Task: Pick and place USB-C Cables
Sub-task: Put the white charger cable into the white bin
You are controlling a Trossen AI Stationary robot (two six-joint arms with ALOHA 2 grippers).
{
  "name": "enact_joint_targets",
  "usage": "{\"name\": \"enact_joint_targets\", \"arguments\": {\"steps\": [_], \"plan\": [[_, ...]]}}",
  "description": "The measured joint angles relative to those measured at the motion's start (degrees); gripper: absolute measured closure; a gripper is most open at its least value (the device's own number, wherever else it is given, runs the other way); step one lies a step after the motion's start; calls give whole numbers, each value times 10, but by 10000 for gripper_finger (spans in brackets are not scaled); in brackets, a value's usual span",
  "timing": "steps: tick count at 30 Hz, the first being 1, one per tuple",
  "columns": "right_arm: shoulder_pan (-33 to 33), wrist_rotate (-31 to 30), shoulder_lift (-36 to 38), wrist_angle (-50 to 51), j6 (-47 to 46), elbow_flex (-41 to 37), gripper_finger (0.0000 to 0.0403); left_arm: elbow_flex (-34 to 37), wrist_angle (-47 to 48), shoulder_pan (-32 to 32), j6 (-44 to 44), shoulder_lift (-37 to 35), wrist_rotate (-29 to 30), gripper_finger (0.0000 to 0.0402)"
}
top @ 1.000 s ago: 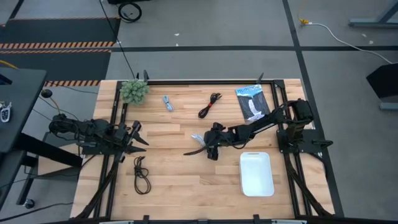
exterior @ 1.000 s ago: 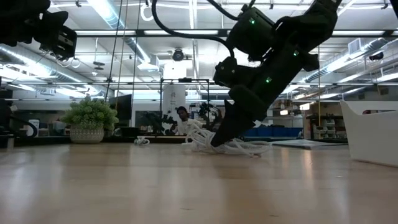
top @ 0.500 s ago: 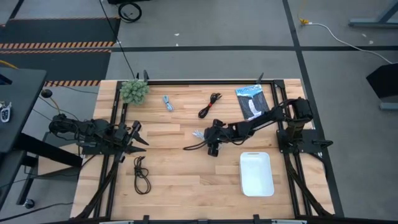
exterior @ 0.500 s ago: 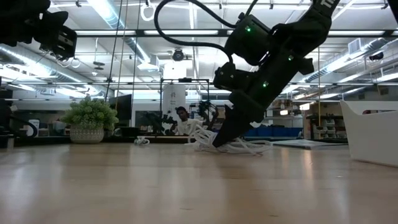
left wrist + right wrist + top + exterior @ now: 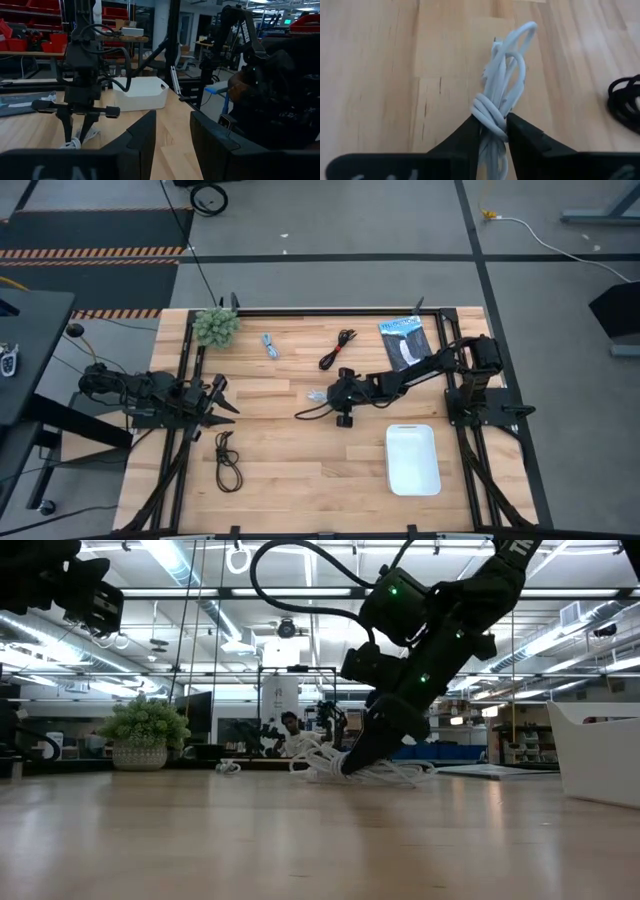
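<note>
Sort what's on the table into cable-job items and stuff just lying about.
Job items: white cable, clamped in the right gripper; black cable at the back; black cable at the front; light blue cable; possibly the white tray.

Lying about: plant ball; retail packet.

White cable [image 5: 499, 107] between dark black fingers [image 5: 465, 135], second and third cables black [image 5: 338, 347] [image 5: 228, 461], small one light blue [image 5: 269, 345]. Desk [image 5: 270, 460] light wood planks with black frame; bin [image 5: 412, 459] white, packet [image 5: 405, 342] black and blue with white, plant ball [image 5: 216, 326] fuzzy green. Floor [image 5: 330, 220] grey with dark lines and an orange-black hazard stripe.
</note>
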State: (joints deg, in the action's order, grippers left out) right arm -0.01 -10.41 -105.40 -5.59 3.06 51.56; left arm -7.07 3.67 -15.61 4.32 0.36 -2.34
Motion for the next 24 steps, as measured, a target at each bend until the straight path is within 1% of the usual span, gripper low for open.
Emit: {"name": "enact_joint_targets", "arguments": {"steps": [2,6,11,13,16,18,20,24], "plan": [[1,0,5,24,19,10,309,0,0,0,0,0,0,274],[10,-2,29,111,27,34,309,0,0,0,0,0,0,274],[36,0,74,208,-10,57,309,0,0,0,0,0,0,274],[52,14,96,227,-38,64,309,0,0,0,0,0,0,274],[76,45,133,229,-100,66,309,0,0,0,0,0,0,274],[94,49,155,231,-147,66,309,0,0,0,0,0,0,274],[113,35,173,231,-191,66,309,0,0,0,0,0,0,274],[152,-12,197,245,-289,66,309,0,0,0,0,0,0,274]]}}
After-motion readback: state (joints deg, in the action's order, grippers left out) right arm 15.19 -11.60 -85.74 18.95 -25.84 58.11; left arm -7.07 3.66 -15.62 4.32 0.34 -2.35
